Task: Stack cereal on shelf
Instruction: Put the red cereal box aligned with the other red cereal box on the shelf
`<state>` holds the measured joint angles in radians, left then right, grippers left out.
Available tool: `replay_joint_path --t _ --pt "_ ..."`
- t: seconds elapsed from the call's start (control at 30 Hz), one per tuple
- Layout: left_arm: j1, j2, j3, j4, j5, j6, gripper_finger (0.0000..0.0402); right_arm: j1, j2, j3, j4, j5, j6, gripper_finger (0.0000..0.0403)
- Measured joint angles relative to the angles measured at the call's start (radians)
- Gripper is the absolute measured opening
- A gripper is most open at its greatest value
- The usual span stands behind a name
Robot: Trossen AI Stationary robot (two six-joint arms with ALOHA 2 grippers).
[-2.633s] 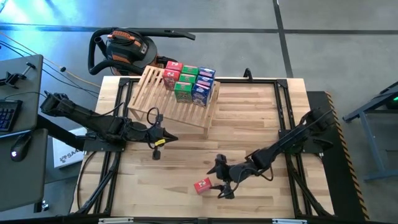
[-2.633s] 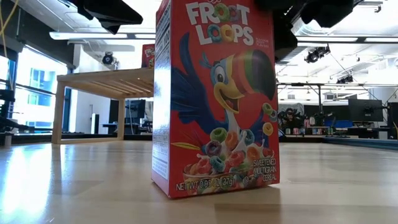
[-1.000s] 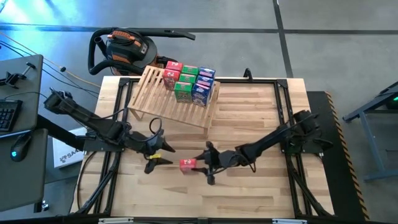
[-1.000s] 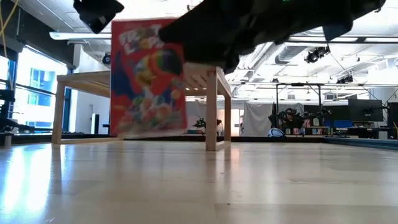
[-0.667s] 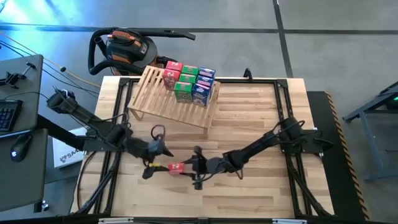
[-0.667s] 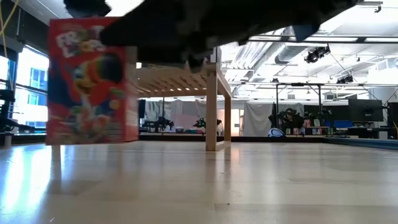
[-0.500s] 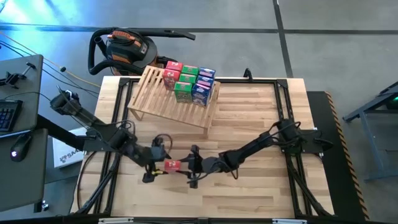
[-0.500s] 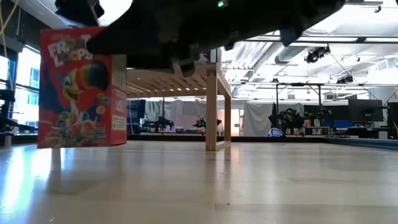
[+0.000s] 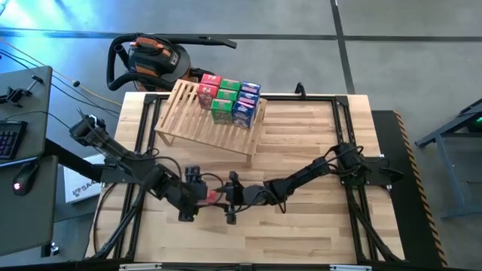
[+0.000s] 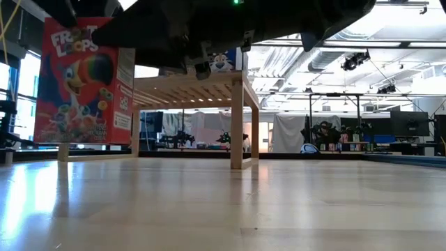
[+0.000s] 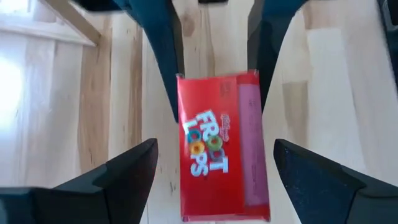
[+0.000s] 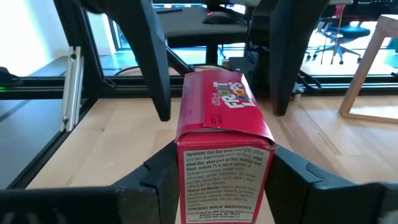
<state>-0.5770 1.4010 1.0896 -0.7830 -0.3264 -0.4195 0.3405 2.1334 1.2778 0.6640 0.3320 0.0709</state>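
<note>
Right fingers: you see them clamped on the two sides of the red cereal box (image 12: 222, 146), one dark finger (image 12: 160, 173) pressed to each side panel.
Right gripper (image 9: 230, 197): you find it low over the middle front of the table (image 9: 301, 226), reaching toward the left arm.
Left fingers: yours stand apart, one finger (image 11: 118, 180) on each side of the red box with a clear gap to it on both sides, not touching it.
Left gripper (image 9: 192, 197): it faces the right gripper, with the box between the two.
Red cereal box (image 9: 212, 195): you see it upright between both grippers; in the low view (image 10: 82, 82) its printed front shows, standing well in front of the rack.
Shelf (image 9: 207, 124): the slatted rack stands at the back left of the table.
Other cereal boxes (image 9: 230, 100): red, green and blue-and-white ones sit grouped on the rack's far end.
Vacuum cleaner (image 9: 151, 59): on the floor beyond the table's back edge.
</note>
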Motion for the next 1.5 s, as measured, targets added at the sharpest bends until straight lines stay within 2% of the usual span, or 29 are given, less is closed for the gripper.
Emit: replay_joint_path --t 0.23,0.53,0.8,0.93,1.1,1.2,1.3,1.4,1.5 --pt "0.002 0.016 0.007 -0.007 0.009 0.003 0.0298 0.0 0.0 0.0 0.008 -0.001 -0.001 0.0165" --pt "0.003 0.009 0.007 -0.031 0.008 0.011 0.0232 0.0 0.0 0.0 0.014 0.004 0.004 0.0166" --pt "0.005 0.009 0.007 -0.033 0.002 0.061 0.0179 0.003 -0.001 -0.001 0.021 0.009 0.007 0.0208" --pt "0.008 0.006 0.007 -0.04 0.002 0.091 0.0168 0.015 -0.004 -0.001 0.034 0.039 0.005 0.0228" --pt "0.008 -0.032 0.007 -0.086 0.004 0.145 0.0166 0.052 -0.043 -0.002 0.019 0.108 -0.048 0.0233" --pt "0.016 -0.08 0.006 -0.15 0.002 0.167 0.0166 0.091 -0.092 -0.002 -0.062 0.151 -0.08 0.0233" --pt "0.039 -0.136 0.034 -0.219 -0.003 0.198 0.0165 0.128 -0.153 -0.002 -0.222 0.163 -0.076 0.0227" --pt "0.088 -0.184 0.097 -0.312 0.001 0.261 0.0165 0.145 -0.21 -0.002 -0.397 0.161 -0.001 0.0203" --pt "0.164 -0.21 0.186 -0.402 0.001 0.341 0.0165 0.152 -0.242 -0.002 -0.524 0.149 0.049 0.0162"
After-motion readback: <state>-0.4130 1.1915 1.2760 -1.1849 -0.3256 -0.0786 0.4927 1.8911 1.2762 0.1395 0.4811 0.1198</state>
